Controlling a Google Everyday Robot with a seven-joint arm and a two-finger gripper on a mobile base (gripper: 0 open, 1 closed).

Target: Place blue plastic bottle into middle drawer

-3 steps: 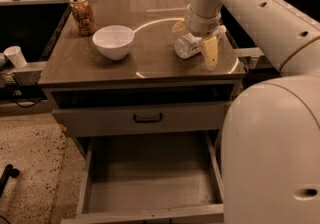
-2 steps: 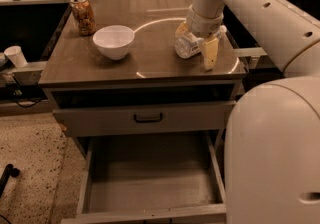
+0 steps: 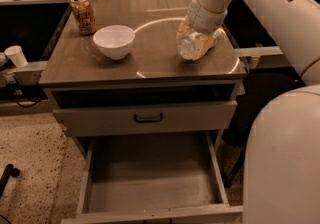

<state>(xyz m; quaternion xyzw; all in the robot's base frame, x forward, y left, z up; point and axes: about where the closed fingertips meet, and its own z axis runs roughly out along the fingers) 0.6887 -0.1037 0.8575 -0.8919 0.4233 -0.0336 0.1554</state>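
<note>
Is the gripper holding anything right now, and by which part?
Yes: the gripper, above the right of the cabinet top, clamps the bottle around its body. The bottle's near end pokes out free.

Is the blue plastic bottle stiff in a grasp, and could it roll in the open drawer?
Probably light and soft: the blue plastic bottle, held by the gripper at the right of the cabinet top, looks thin and crinkly, so it may dent. Being round, it could roll on the bare flat floor of the middle drawer if laid sideways.
</note>
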